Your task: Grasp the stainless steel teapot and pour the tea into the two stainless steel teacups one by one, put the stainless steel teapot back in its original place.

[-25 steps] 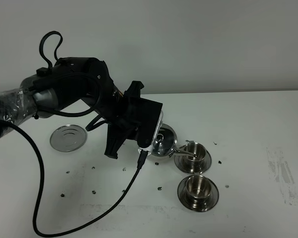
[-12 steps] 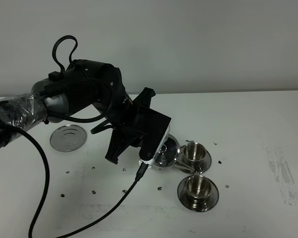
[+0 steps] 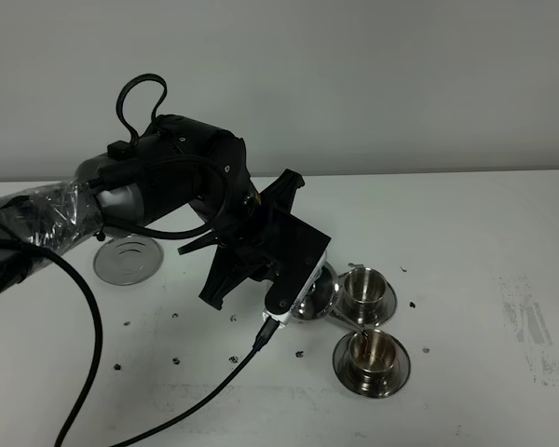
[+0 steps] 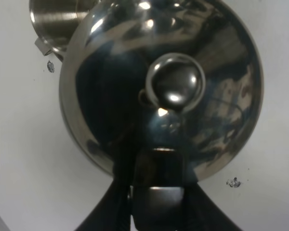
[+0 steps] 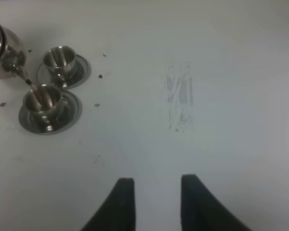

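My left gripper (image 3: 296, 287) is shut on the loop handle of the stainless steel teapot (image 3: 314, 292) and holds it tilted beside the cups. In the left wrist view the gripper (image 4: 159, 190) clamps the handle below the domed lid and knob of the teapot (image 4: 176, 86). The two teacups stand on saucers: the far one (image 3: 365, 287) and the near one (image 3: 371, 348). In the right wrist view the teapot (image 5: 2, 45) has its thin spout over the near cup (image 5: 42, 100), beside the far cup (image 5: 60, 60). The steel disc (image 3: 128, 259) lies bare at the left. My right gripper (image 5: 156, 195) is open and empty.
Dark tea specks (image 3: 177, 358) are scattered on the white table. A black cable (image 3: 233, 365) trails from the left arm to the front edge. A scuffed patch (image 3: 526, 326) marks the table at the right, also in the right wrist view (image 5: 180, 101).
The left arm has swung the teapot forward and to the right. Its spout has left the far cup and now hangs over the near cup. The right gripper's earlier state is not shown.
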Robot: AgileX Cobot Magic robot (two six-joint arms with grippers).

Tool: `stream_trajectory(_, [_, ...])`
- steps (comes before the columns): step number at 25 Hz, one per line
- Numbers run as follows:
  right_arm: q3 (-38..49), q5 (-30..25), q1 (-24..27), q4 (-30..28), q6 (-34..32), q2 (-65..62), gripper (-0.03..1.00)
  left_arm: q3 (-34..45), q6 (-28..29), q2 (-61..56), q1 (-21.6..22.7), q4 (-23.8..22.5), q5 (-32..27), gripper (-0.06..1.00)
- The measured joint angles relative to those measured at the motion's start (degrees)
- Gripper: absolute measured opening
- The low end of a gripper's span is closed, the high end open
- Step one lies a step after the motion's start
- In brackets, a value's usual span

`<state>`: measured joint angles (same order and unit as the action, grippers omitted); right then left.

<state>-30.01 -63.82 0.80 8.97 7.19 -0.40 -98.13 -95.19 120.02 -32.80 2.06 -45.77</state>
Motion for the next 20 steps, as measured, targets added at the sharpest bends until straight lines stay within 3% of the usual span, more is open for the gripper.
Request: stream_trajectory(20, [0.0,0.0,0.0,0.0,0.0,0.0,0.22,0.0,-0.16,-1.03,-0.54,-2.99,0.74,0.24])
